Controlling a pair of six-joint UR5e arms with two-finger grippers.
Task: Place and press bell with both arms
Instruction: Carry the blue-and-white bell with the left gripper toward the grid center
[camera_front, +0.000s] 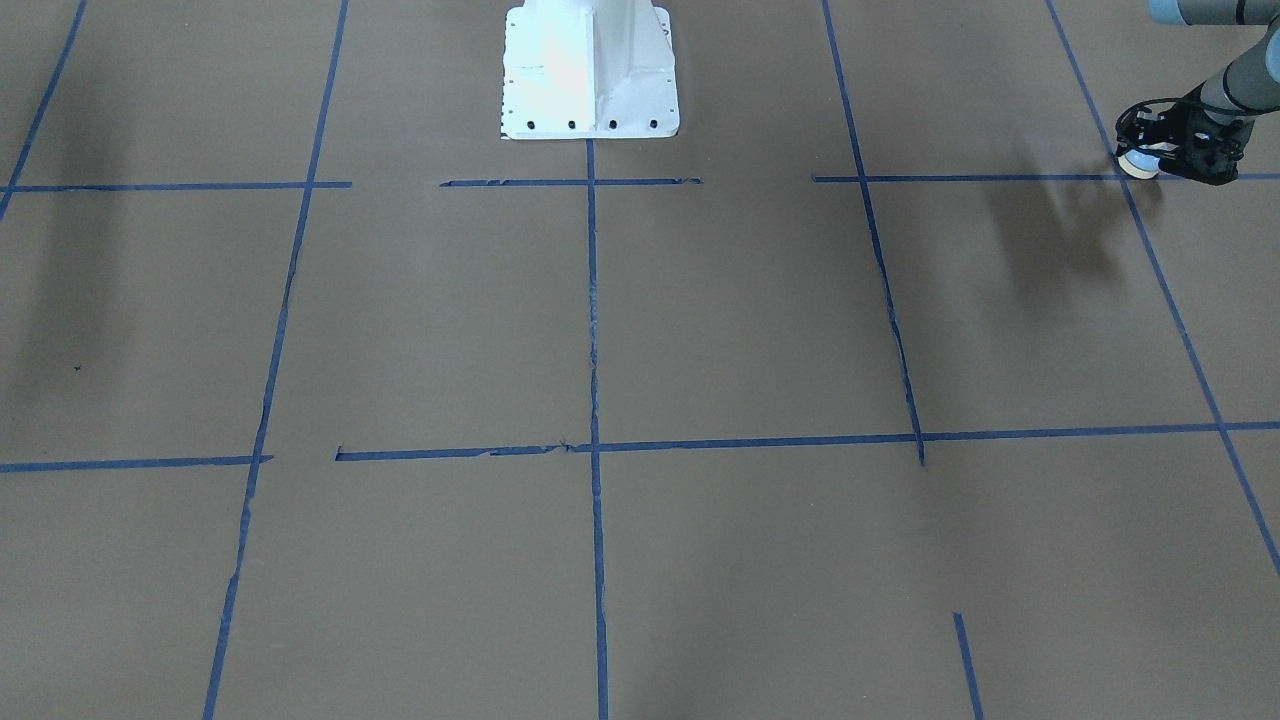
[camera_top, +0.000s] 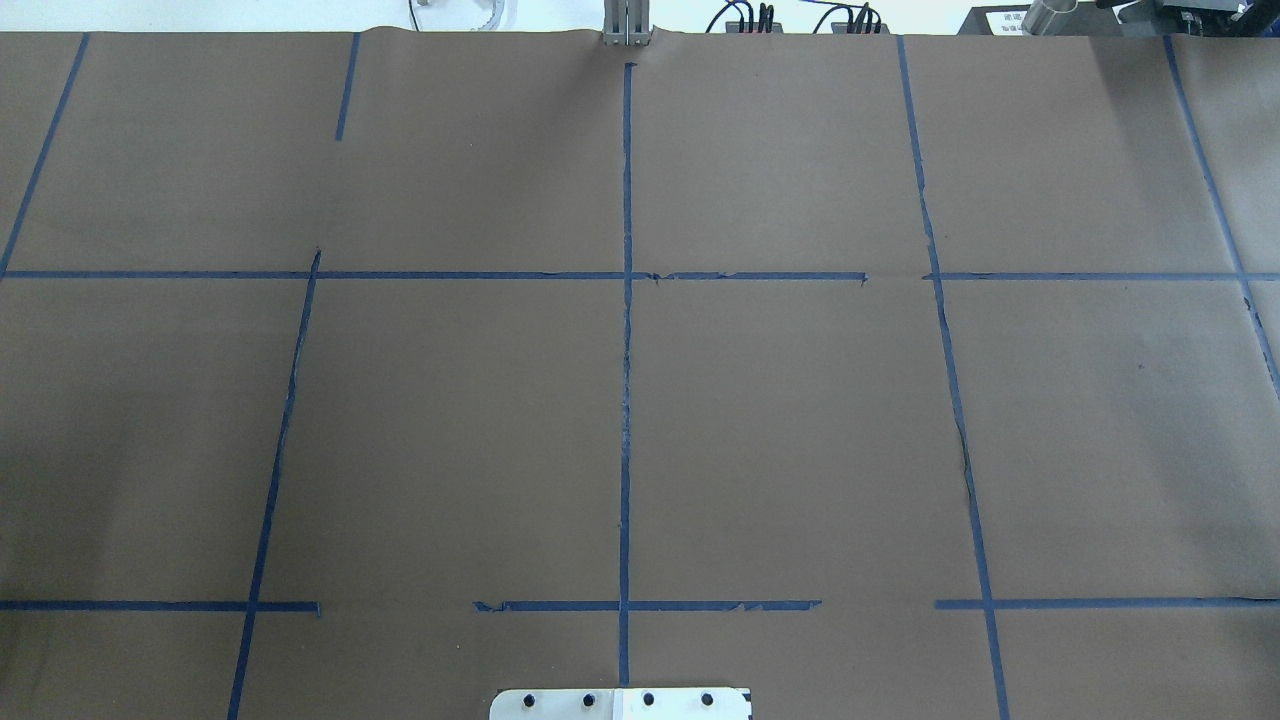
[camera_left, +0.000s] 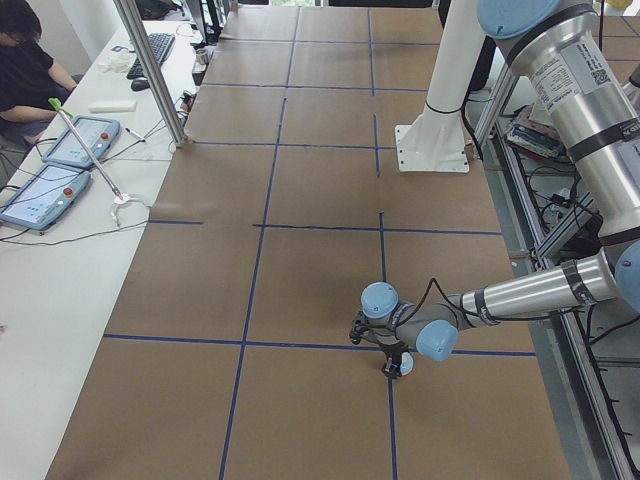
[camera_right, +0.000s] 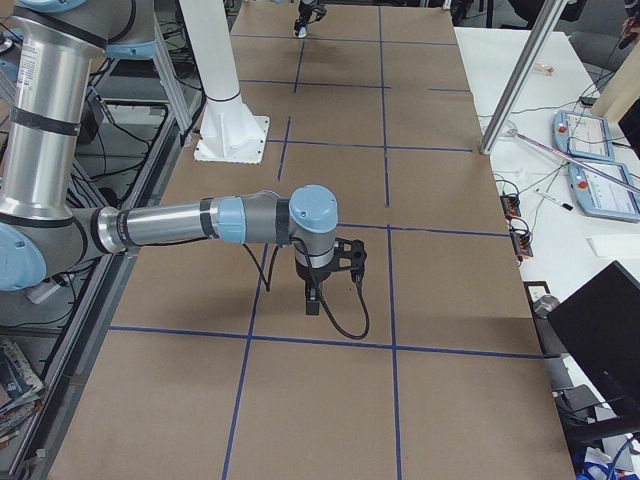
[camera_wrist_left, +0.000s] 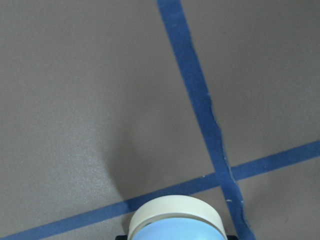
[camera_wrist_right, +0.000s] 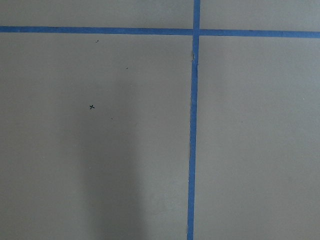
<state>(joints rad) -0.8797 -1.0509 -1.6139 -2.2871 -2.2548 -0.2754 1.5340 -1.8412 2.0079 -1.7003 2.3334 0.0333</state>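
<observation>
The bell (camera_front: 1137, 165) is light blue with a cream rim, and it sits between the fingers of my left gripper (camera_front: 1150, 154) at the table's far left end. The gripper is shut on it and holds it above the brown paper, over a crossing of blue tape lines. The left wrist view shows the bell's cream rim and blue dome (camera_wrist_left: 175, 222) at the bottom edge, with its shadow on the paper. In the exterior left view the bell (camera_left: 403, 368) hangs below the near arm's wrist. My right gripper (camera_right: 313, 300) shows only in the exterior right view, pointing down; it is open.
The table is covered in brown paper with a grid of blue tape lines (camera_top: 626, 400). The white pedestal base (camera_front: 590, 70) stands at the robot's side. Beside the table stand a metal pole (camera_left: 150, 70) and an operators' desk with teach pendants (camera_left: 45, 190).
</observation>
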